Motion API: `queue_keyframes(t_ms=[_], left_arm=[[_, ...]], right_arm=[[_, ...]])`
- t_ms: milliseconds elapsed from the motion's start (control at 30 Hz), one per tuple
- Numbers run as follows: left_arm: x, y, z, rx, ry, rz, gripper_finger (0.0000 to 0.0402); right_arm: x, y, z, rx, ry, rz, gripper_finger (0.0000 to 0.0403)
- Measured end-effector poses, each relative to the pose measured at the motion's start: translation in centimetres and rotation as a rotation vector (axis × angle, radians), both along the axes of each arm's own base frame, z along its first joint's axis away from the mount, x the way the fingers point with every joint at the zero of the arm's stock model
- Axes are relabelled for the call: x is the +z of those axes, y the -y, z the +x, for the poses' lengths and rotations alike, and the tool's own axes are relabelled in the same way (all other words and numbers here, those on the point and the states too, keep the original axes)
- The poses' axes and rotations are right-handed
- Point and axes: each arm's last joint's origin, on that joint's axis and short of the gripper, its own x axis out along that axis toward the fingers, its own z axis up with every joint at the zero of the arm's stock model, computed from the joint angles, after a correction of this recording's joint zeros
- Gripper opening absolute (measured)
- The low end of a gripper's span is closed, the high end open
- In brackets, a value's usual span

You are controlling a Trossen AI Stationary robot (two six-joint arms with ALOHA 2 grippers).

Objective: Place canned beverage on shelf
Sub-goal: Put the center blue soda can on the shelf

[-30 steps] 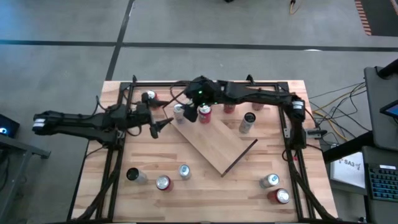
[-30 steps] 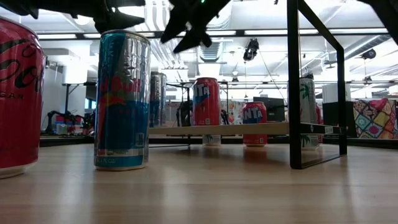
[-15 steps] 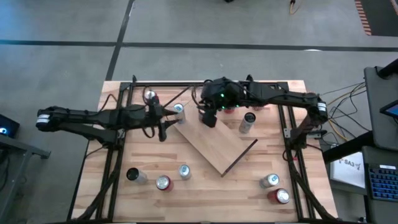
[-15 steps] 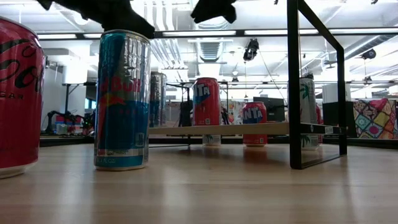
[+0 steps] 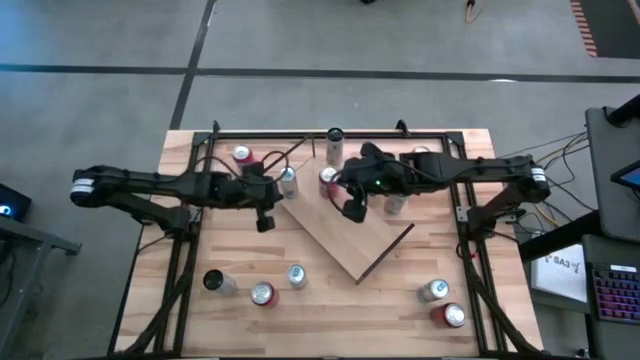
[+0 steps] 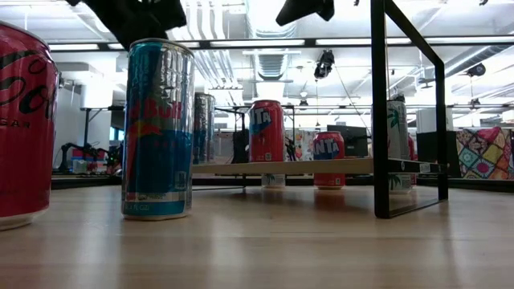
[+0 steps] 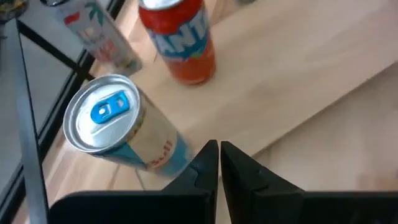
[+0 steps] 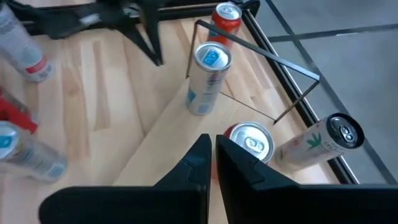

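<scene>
Nearest the low camera, a red can (image 6: 24, 128) and a blue-and-silver Red Bull can (image 6: 158, 128) are seen standing on the plank table (image 5: 400, 300). Farther back, the shelf (image 5: 350, 235) is laid diagonally mid-table, and a red Fanta can (image 5: 327, 180) and a Red Bull can (image 5: 288, 180) are set at its far corner. The left gripper (image 5: 265, 220) is held above the shelf's left edge, just short of the Red Bull can, fingers pressed together on nothing. The right gripper (image 5: 352, 208) is poised over the shelf just beside the Fanta can, fingers likewise together and empty.
</scene>
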Motion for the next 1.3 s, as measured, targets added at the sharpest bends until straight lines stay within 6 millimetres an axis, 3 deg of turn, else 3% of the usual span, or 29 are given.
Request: queue_keyframes(t_ms=[367,767,1300], left_arm=[[-1.9,-0.4,1.6,0.087,-0.088,0.100,0.0000],[-1.3,-0.6,3.5,0.111,-0.117,0.173,0.0000],[-1.0,-1.0,3.4,0.108,-0.125,0.178,0.0000]], right_arm=[[0.6,-1.6,-0.6,0.050,0.021,0.000,0.0013],[0.5,-1.6,-0.6,0.050,0.008,-0.001,0.0013],[-0.9,-1.6,-0.6,0.050,-0.036,-0.003,0.0013]])
